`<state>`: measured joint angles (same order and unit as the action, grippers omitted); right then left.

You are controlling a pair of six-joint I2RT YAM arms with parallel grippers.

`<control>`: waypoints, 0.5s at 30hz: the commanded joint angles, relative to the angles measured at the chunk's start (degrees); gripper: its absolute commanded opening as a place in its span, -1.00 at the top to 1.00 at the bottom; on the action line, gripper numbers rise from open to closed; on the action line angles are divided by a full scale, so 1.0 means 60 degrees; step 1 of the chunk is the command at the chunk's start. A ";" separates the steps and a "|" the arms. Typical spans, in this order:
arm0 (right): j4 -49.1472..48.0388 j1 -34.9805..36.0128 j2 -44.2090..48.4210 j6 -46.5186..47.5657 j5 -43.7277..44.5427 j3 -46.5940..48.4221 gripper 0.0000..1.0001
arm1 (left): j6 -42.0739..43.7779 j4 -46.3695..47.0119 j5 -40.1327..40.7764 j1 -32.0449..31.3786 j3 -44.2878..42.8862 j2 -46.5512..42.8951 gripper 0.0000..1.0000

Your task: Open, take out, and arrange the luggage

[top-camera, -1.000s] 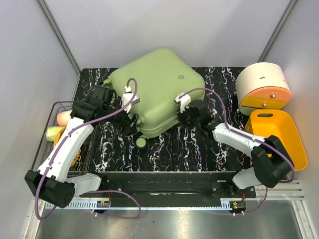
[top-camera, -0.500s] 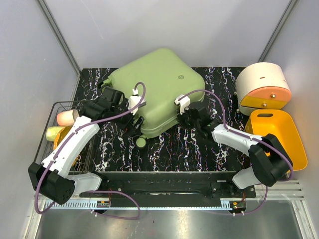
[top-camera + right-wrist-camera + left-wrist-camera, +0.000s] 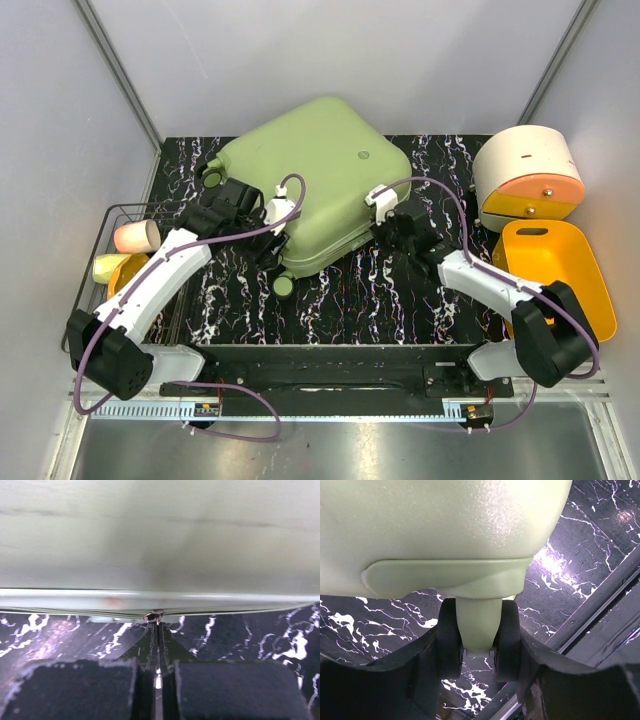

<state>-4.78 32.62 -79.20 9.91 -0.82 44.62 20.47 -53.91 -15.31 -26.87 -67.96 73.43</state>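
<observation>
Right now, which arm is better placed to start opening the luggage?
Right, probably. The right gripper is shut at the seam of the luggage, tips at a small metal piece, possibly the zipper pull. The left gripper only clamps a green stub under the shell.

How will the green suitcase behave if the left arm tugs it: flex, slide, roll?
Probably stiff: the suitcase shell looks hard and moulded, so it should move as one piece. The left gripper pinches only a narrow green stub, so it may pivot. Lying flat, wheel at the near corner, it should slide, not roll.
</observation>
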 commanded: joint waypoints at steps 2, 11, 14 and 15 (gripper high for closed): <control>0.0093 -0.1085 0.0704 0.1143 0.0591 -0.0171 1.00 | 0.0572 -0.0360 0.0179 0.0055 0.0121 -0.0358 0.73; 0.0560 -0.1775 0.1244 0.1936 -0.0095 -0.0405 1.00 | 0.2168 -0.1283 0.0121 0.1167 0.0210 -0.0914 1.00; 0.0737 -0.1673 0.1816 0.1748 -0.0888 -0.0888 1.00 | 0.2900 -0.1663 0.0252 0.1651 0.0034 -0.0973 1.00; 0.1100 -0.1643 0.1890 0.1674 -0.0918 -0.1019 1.00 | 0.3076 -0.1882 0.0208 0.1884 -0.0010 -0.0959 1.00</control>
<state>-3.18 23.53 -73.54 18.74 -5.93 40.99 31.55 -57.34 -17.58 -20.16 -66.87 70.37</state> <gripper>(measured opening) 0.007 0.541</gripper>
